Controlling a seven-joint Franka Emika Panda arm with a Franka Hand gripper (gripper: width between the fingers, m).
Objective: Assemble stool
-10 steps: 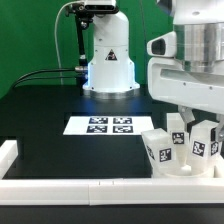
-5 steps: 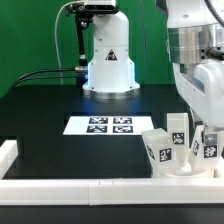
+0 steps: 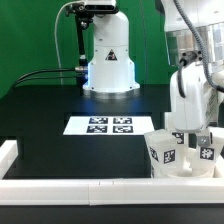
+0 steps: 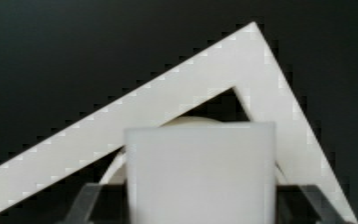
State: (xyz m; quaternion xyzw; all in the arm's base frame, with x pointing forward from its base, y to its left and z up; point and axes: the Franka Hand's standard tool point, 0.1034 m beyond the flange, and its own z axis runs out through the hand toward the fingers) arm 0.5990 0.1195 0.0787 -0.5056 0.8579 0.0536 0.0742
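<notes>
The stool [image 3: 178,152] sits hard against the long white border rail [image 3: 90,188], at the exterior view's right end of that rail. Its round seat [image 3: 178,170] lies flat on the black table [image 3: 60,105], with tagged block legs standing up from it. One leg [image 3: 162,151] stands free on the seat's side toward the marker board [image 3: 104,125].

The gripper [image 3: 193,133] is directly above the seat and lowered among the legs. The wrist view shows its fingers [image 4: 101,196] set on both sides of a white block leg [image 4: 197,168]. They appear to pinch it, at a middling width; contact itself is not clearly visible. The leg's long axis runs vertically, in line with the gripper's approach. Judged from this, the coming move depends on that axis staying square to the seat face below.

The parts are matte white, rigid and smooth. The legs are squared blocks bearing black-and-white square tags. The seat is a thin disc. The rail corner [image 4: 194,90] is plain white.
</notes>
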